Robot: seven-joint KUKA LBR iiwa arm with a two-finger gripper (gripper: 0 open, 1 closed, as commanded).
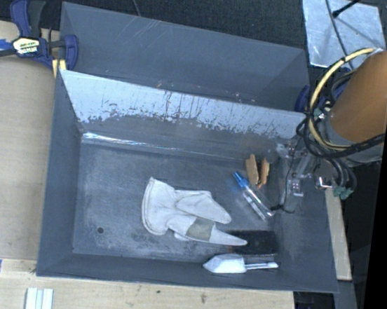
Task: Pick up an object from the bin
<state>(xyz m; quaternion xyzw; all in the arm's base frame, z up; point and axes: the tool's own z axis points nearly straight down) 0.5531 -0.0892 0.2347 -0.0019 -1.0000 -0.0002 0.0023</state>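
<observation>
Dark, speckled floor (220, 5) well above the jaws. Pale wooden tabletop (159, 308) below the jaws and far to their left. Shiny silver sheet (337, 28) straight above the jaws, lying on that floor.

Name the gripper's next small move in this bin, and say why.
Probably a short shift toward the view's left, over the blue-capped clear pen. The gripper hangs by the bin's right wall, just beside that pen's near end, the closest thing; the wooden clothespin and white glove lie farther off.
</observation>
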